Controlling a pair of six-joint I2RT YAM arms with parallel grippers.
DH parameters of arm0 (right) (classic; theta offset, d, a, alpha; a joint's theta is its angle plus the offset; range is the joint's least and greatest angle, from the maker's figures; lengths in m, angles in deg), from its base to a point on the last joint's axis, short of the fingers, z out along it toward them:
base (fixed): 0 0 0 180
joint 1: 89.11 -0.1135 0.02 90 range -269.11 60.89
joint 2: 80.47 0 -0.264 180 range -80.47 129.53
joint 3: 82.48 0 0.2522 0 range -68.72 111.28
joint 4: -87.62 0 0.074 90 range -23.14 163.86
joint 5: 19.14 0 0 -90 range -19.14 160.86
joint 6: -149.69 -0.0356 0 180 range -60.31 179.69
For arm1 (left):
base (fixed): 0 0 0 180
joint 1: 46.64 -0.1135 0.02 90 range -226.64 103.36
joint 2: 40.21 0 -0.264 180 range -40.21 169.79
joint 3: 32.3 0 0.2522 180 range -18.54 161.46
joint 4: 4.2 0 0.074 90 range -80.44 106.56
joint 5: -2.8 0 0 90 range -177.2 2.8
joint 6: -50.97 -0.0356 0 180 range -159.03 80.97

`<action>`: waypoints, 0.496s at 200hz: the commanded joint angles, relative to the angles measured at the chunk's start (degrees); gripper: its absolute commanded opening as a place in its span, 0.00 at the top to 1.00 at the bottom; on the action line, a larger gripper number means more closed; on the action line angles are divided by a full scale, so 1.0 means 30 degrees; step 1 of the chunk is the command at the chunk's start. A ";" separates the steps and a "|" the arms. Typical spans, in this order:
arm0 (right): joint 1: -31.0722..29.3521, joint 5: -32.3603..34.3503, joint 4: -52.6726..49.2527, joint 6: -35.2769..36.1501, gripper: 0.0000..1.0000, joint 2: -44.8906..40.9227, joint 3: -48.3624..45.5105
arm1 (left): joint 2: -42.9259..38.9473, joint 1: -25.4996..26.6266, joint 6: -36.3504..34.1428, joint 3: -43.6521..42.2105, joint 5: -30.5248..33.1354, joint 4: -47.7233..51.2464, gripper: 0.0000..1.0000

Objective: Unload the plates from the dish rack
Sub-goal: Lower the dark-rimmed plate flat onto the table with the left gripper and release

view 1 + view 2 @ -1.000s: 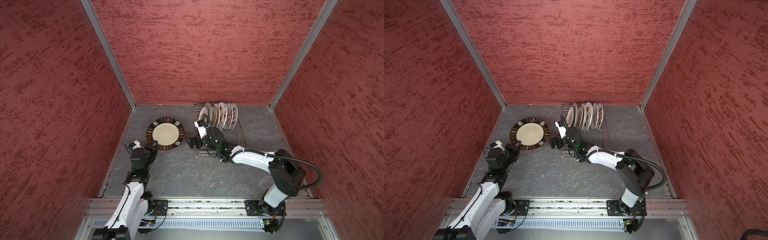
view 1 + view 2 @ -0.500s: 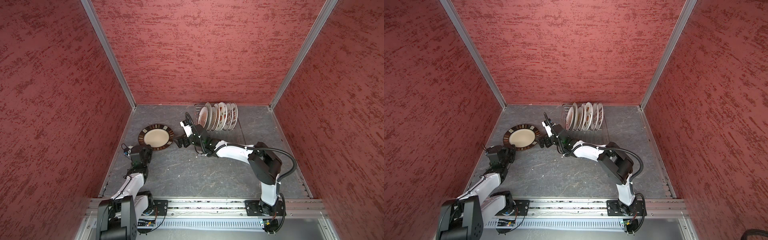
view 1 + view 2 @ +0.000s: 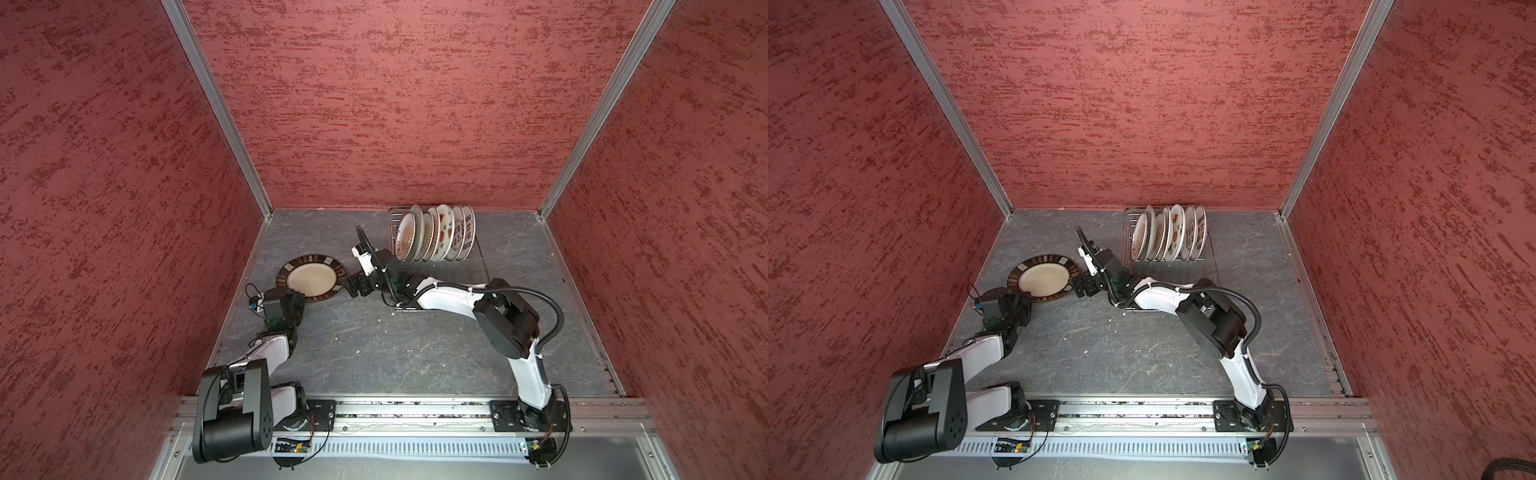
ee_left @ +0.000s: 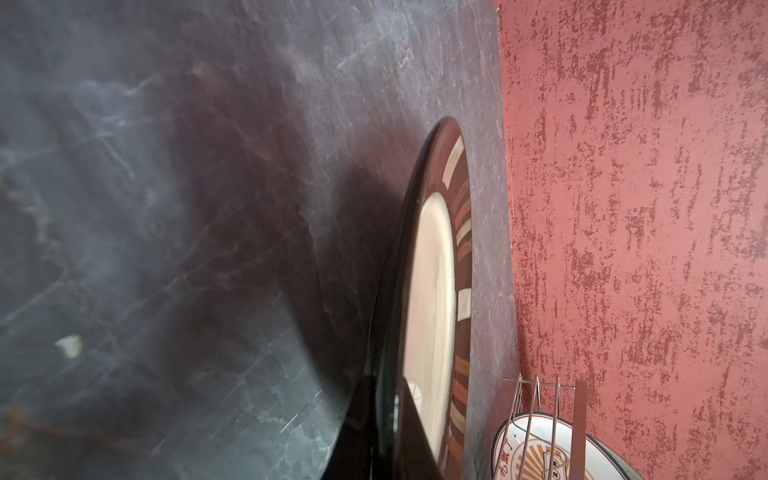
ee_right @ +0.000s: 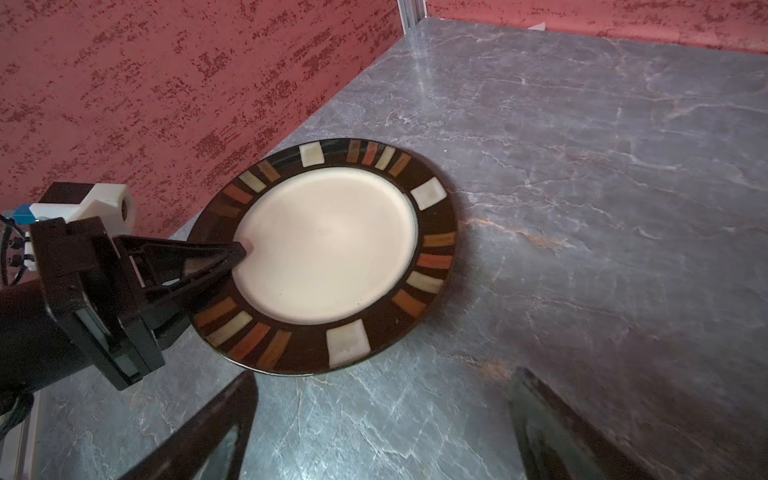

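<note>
Pinching the rim of the dark-banded plate (image 5: 328,249) with the left gripper (image 5: 241,251), shut tight, low at the desk (image 3: 374,353) close to the side wall (image 3: 124,249) — cannot tell whether fully settled. Holding nothing in the right gripper (image 3: 352,286), spread wide just beside the opposite rim. Likely to clatter or chip if released while tilted; likely to get shoved if clipped by that open gripper. Other plates (image 3: 432,237) to fetch, upright in the dish rack (image 3: 457,272) — easy to topple one against its neighbour.

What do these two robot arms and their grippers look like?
The left arm and right arm have white links between bulky black joints, on black base plates. A ribbed black cable runs beside the right one. The left gripper and right gripper are black, with tapering fingers.
</note>
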 commanded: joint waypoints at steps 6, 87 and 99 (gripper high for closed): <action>-0.0083 -0.0248 0.0056 -0.0008 0.06 0.0503 0.0938 | 0.0374 0.0088 -0.0250 0.1540 0.0559 -0.3614 1.00; -0.0093 -0.0417 0.0933 -0.0250 0.06 0.1044 0.0634 | 0.4394 0.0680 -0.0245 0.2566 0.0633 -0.5402 1.00; -0.0093 -0.0539 0.1050 -0.0344 0.06 0.1125 0.0669 | 0.4978 0.0695 -0.0150 0.2638 0.1117 -0.5501 1.00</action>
